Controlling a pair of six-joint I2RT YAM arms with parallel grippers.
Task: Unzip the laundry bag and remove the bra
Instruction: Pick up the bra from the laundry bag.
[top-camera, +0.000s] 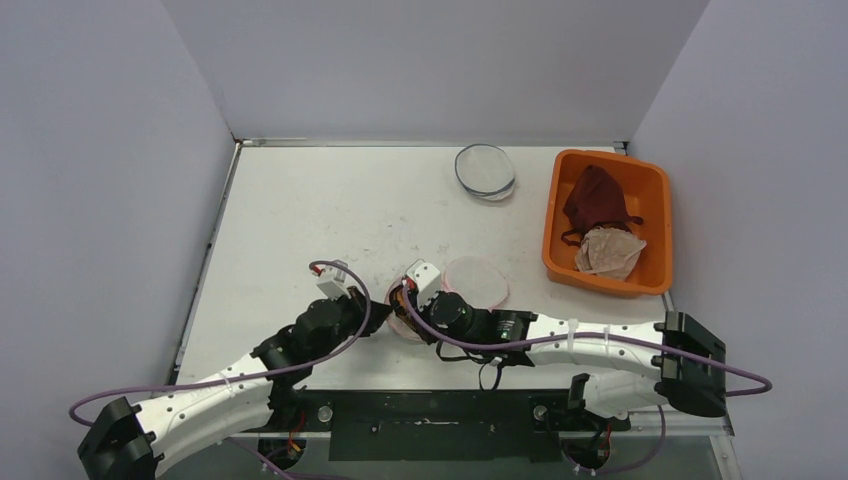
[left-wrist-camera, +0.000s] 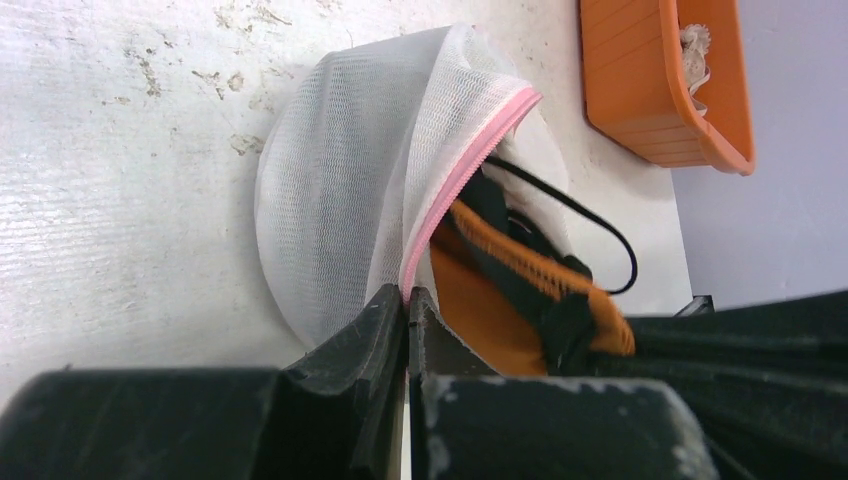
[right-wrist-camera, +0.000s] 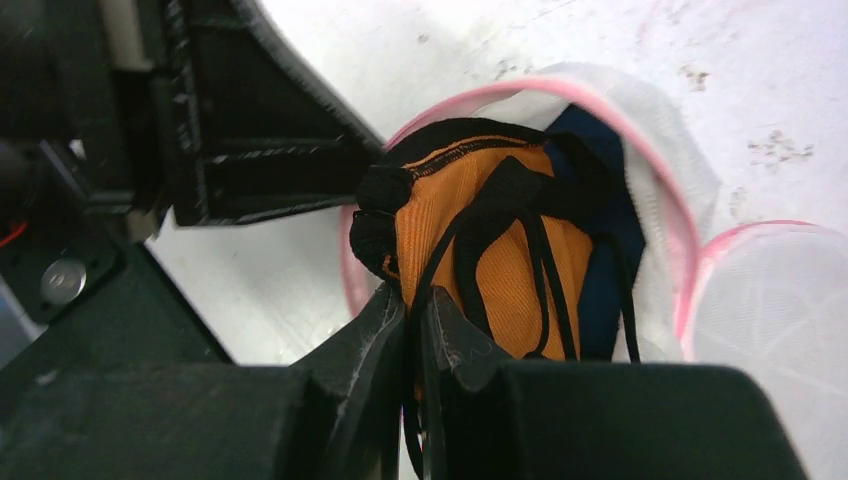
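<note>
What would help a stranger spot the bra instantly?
On the near half of the table lies a white mesh laundry bag with a pink zipper. The bra fills its open mouth, pinched by the right gripper: orange with black straps, the only orange garment.

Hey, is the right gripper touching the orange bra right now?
Touching. The right wrist view shows the right gripper shut on the bra at its black-trimmed edge, where it sticks out of the bag.
</note>
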